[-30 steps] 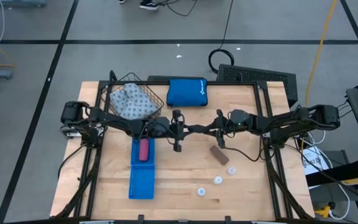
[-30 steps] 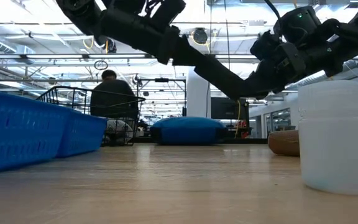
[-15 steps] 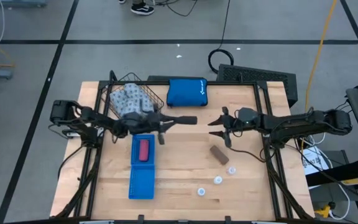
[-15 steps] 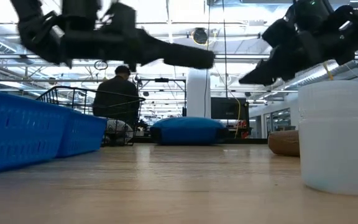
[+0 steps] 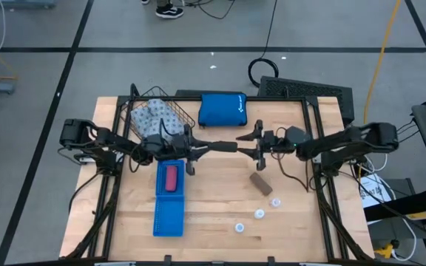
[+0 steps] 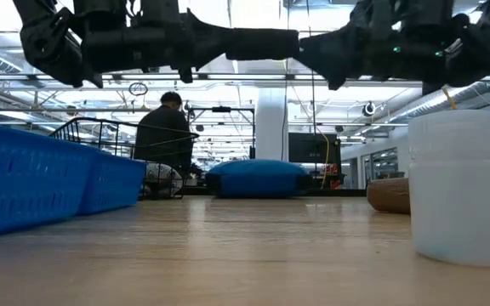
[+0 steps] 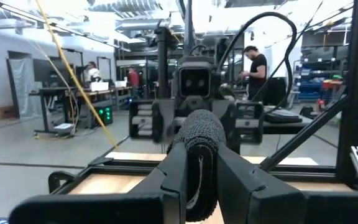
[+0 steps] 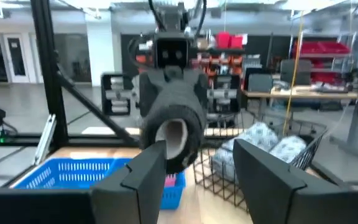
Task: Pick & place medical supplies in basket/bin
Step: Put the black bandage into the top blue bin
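Observation:
My left gripper (image 5: 211, 146) is shut on a dark textured roll (image 5: 225, 145), held level in the air over the table's middle. My right gripper (image 5: 248, 144) is open and faces it. Its fingers (image 8: 145, 177) stand on either side of the roll's hollow free end (image 8: 169, 127), and no touch shows. The pale patterned fabric pack (image 5: 157, 118) lies in the wire basket (image 5: 133, 111). The pink roll (image 5: 171, 177) lies in the blue tray (image 5: 168, 218). The brown roll (image 5: 261, 183) and three white bottles are on the table. My left gripper pinches the dark roll (image 7: 197, 134) between its two fingers (image 7: 241, 180). The fingers come level from the table's left and lie along the roll. The roll sticks out past the fingertips toward the right gripper, level and clear of the table.
A bright blue zip pouch (image 5: 222, 109) lies at the far edge beside the basket. In the low view a white bottle (image 6: 458, 187) stands close at the right, with the brown roll (image 6: 388, 194) behind it. People show in the room beyond.
Both grippers have risen from low over the table's middle and tipped from slanting down to level. My left gripper drew back toward the left edge with the dark roll pointing right. My right gripper backed toward the right edge, then came left to the roll's free end.

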### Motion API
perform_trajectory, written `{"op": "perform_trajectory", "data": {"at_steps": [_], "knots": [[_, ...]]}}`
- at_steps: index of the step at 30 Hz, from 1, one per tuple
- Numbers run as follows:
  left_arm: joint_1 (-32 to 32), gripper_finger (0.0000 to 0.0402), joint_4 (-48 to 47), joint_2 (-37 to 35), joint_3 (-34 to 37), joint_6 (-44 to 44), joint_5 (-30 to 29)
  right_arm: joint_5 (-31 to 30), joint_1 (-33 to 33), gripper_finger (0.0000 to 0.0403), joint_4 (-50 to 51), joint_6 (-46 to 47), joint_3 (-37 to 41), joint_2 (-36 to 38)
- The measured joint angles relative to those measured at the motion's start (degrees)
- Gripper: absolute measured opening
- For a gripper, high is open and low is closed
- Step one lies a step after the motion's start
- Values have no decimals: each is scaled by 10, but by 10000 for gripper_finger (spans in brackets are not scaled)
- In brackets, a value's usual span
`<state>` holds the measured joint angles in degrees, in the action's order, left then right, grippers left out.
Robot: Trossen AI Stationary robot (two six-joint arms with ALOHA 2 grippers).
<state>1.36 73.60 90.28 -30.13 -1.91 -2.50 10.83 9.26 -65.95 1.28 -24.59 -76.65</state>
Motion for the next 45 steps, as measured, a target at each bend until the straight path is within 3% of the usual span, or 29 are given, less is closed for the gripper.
{"op": "perform_trajectory", "data": {"at_steps": [10, 20, 24, 29, 33, 40, 45], "knots": [[-1, 60, -18, 0, -1, -7, 11, 29, -22, 202, 7, -2, -35, -54], [0, 60, -22, 1, -2, -15, 27, 47, -14, 300, 161, 11, -37, 27], [1, 60, -20, 1, -2, -20, 19, 53, -15, 322, 202, 10, -37, 60], [1, 60, -19, 1, -2, -21, 22, 35, -19, 326, 198, 1, -36, 67], [2, 60, -19, 1, -2, -21, 19, -20, -28, 320, 171, -21, -36, 50], [1, 60, -19, 0, -2, -25, 4, -20, -38, 318, 94, -31, -36, 5], [1, 60, -19, 0, -2, -24, 4, -58, -38, 316, 79, -36, -36, -14]]}}
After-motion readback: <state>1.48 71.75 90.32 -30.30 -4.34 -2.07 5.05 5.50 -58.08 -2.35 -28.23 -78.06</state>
